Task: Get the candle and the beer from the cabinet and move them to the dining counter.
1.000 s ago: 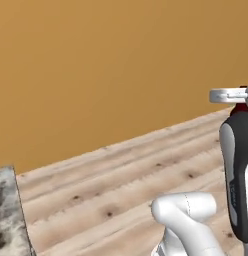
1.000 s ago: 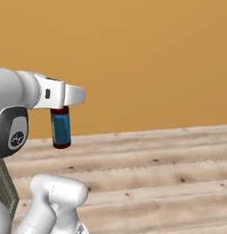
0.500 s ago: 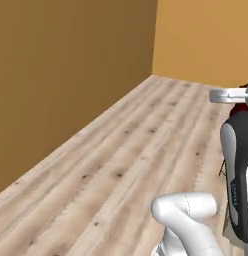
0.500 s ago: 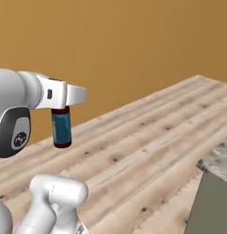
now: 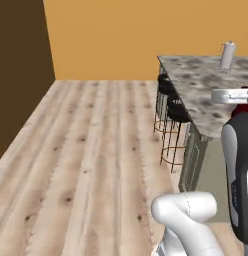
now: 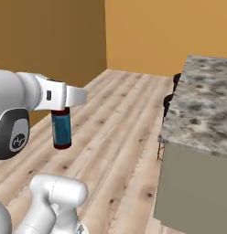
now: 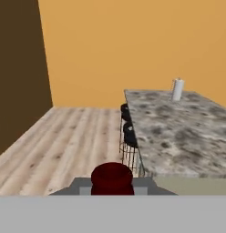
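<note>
The white arm's two-finger gripper (image 6: 61, 109) pinches the small blue red-capped beer bottle (image 6: 62, 129), carrying it toward the mottled marble dining counter (image 6: 202, 109), where it probably needs setting down.

no readable text, label on the beer (image 6: 62, 130) too blurred

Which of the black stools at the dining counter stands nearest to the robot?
The stool at the near end of the row: it appears lowest in the left base view.

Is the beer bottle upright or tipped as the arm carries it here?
Upright. In the right base view the beer hangs straight down from the gripper, base lowest; the hand view looks down on its red cap.
</note>
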You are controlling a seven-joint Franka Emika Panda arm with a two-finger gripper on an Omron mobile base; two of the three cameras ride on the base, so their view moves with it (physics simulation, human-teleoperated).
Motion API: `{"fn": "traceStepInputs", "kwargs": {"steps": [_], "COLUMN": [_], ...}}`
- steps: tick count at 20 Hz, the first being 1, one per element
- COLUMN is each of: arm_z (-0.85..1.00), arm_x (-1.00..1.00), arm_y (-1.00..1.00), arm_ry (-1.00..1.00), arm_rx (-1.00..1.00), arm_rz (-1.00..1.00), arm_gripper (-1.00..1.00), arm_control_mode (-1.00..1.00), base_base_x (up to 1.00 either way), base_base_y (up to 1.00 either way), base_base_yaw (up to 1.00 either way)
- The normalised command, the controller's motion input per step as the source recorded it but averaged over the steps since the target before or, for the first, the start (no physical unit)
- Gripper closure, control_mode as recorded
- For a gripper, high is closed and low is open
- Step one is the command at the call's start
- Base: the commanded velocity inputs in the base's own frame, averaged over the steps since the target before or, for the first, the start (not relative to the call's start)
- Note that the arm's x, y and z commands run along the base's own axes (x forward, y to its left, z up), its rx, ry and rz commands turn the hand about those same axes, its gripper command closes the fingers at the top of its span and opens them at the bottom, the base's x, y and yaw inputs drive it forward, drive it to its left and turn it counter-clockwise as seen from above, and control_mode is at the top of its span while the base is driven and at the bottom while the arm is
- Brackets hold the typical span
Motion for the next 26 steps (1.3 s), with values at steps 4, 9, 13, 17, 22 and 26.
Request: {"fn": "traceStepInputs", "kwargs": {"steps": [4,9,13,17,22,26], "arm_z": [0.0,0.0,0.0,0.0,0.0,0.0], "arm_x": [0.0,0.0,0.0,0.0,0.0,0.0], "arm_y": [0.0,0.0,0.0,0.0,0.0,0.0], "arm_ry": [0.0,0.0,0.0,0.0,0.0,0.0], "arm_rx": [0.0,0.0,0.0,0.0,0.0,0.0], "arm_rz": [0.0,0.0,0.0,0.0,0.0,0.0], "arm_gripper": [1.0,1.0,1.0,1.0,1.0,1.0], "arm_control_mode": [1.0,1.0,1.0,1.0,1.0,1.0], "base_base_x": [0.65,0.63,0.56,0.71,0.79,0.87], "base_base_y": [0.83,1.0,1.0,1.0,1.0,1.0], "base_base_yaw": [-0.53,-0.47,-0.38,-0.41,-0.48,-0.51]}}
